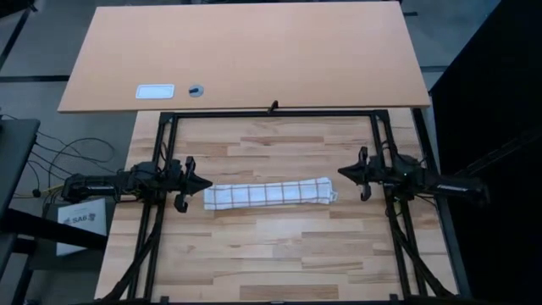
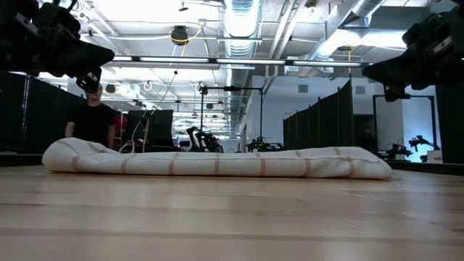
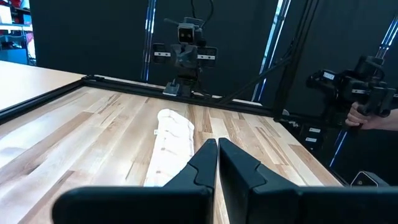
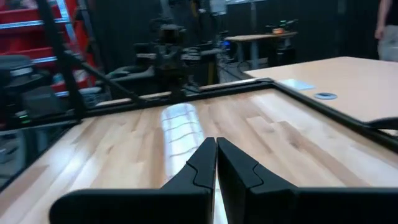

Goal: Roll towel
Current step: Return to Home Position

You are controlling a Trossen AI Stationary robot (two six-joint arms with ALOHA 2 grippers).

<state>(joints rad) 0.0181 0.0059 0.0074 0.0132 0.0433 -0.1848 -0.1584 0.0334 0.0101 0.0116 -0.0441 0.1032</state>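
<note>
The towel [image 1: 269, 194], white with thin reddish-brown grid lines, lies rolled into a long roll on the wooden table [image 1: 279, 254], running left to right between the two arms. It also shows in the low view [image 2: 217, 161], in the left wrist view [image 3: 171, 140] and in the right wrist view [image 4: 180, 130]. My left gripper [image 1: 206, 183] hangs shut above the table just off the roll's left end [image 3: 216, 155]. My right gripper [image 1: 342, 173] hangs shut just off the roll's right end [image 4: 216, 155]. Neither touches the towel.
A black frame [image 1: 271, 114] borders the wooden table. Beyond the far edge lies a tan board [image 1: 246, 51] with a white label [image 1: 155, 91] and a small dark disc [image 1: 196, 89]. A person [image 2: 93, 119] stands in the room behind the table.
</note>
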